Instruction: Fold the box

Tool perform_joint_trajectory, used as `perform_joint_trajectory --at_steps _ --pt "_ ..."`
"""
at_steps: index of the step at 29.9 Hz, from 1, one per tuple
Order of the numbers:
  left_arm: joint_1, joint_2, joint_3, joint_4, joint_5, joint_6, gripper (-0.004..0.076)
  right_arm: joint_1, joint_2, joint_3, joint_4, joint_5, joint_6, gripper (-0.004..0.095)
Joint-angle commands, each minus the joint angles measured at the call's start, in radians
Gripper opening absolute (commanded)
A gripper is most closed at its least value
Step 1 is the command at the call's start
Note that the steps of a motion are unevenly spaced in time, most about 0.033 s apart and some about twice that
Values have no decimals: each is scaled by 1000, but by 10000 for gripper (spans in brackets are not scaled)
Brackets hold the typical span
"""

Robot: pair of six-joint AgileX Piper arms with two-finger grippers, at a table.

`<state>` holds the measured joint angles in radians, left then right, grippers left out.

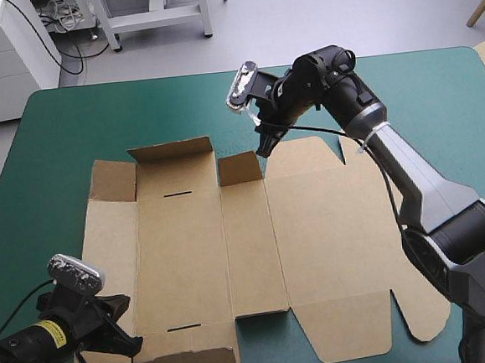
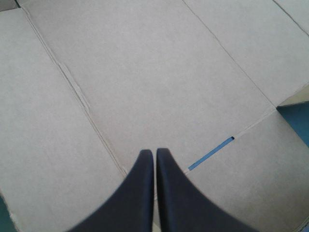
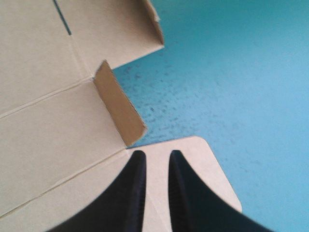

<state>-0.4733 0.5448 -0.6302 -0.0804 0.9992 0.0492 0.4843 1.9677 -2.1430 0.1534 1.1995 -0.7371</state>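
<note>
The brown box lies as a flat cut sheet in the middle of the table, with three flaps raised along its far edge. My right gripper points down at that far edge, beside the small raised flap. In the right wrist view its gripper is all but shut, tips over the rounded tab next to that flap. My left gripper is at the sheet's near left corner. Seen from the left wrist, that gripper is shut in a pointed arch over the board, near a slot.
Teal-green cover shows beyond the box's far edge and along both sides. The right arm reaches over the sheet's right part. The near edge of the box lies close to the table's front.
</note>
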Motion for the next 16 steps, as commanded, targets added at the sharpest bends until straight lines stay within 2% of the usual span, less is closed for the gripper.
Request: perform_joint_trajectory --at_steps 1,5,7,16 --pt "-8 4 -36 -13 -50 -3 -8 -1 -93 -32 -114 -31 159 -20" --pt "-8 4 -36 -13 -50 -3 -8 -5 -131 -32 -233 -31 321 -21" --pt "-8 4 -36 -13 -50 -3 -8 -13 -151 -30 -254 -31 370 -21" --pt "-8 4 -36 -13 -50 -3 -8 -179 -234 -9 -232 -31 523 -21"
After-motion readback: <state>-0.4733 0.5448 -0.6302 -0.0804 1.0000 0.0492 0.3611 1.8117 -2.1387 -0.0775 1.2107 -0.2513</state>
